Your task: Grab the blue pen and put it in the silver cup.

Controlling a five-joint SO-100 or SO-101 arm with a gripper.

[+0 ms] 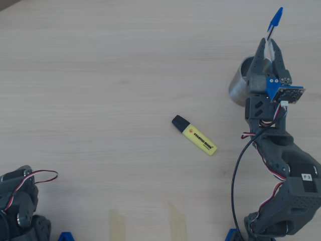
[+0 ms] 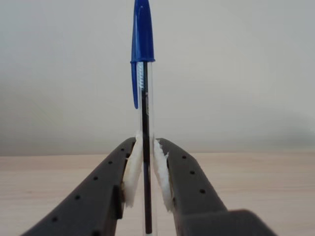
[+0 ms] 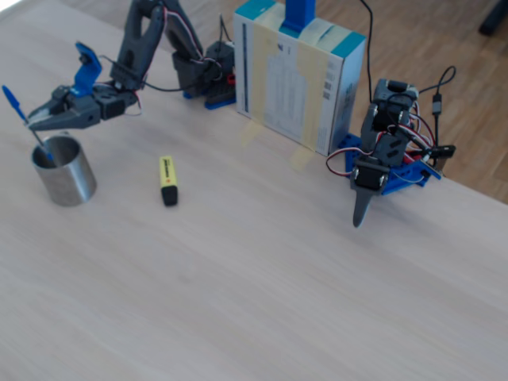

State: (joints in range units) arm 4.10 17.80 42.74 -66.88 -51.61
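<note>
Wrist view shows the end effector (image 2: 146, 184) squeezed tight on the pen (image 2: 143, 98). The white pads (image 2: 132, 172) press on both sides of the clear barrel, and the blue cap points up, away from the jaws.

Fixed view shows the pen (image 3: 24, 119) hanging over the cup (image 3: 63, 171). It leans a little, cap up and to the left in that view. Its low end looks to be just inside the rim, but I cannot tell if it touches the metal. The end effector (image 3: 36, 119) sits right above the cup's mouth.

Overhead view shows the cup (image 1: 241, 85) partly hidden under the arm, with the blue cap of the pen (image 1: 274, 20) sticking out past it. The highlighter (image 1: 194, 135) lies on the counter (image 1: 100, 100), well apart from the cup, and nobody needs it.

So the grab is done, and the drop is the step in hand. Next, I think the arm should line the pen up over the middle of the cup, then let the jaws go wide. Because the pen leans, it might hit the rim and tip out, so a slow, low let-go looks best.
</note>
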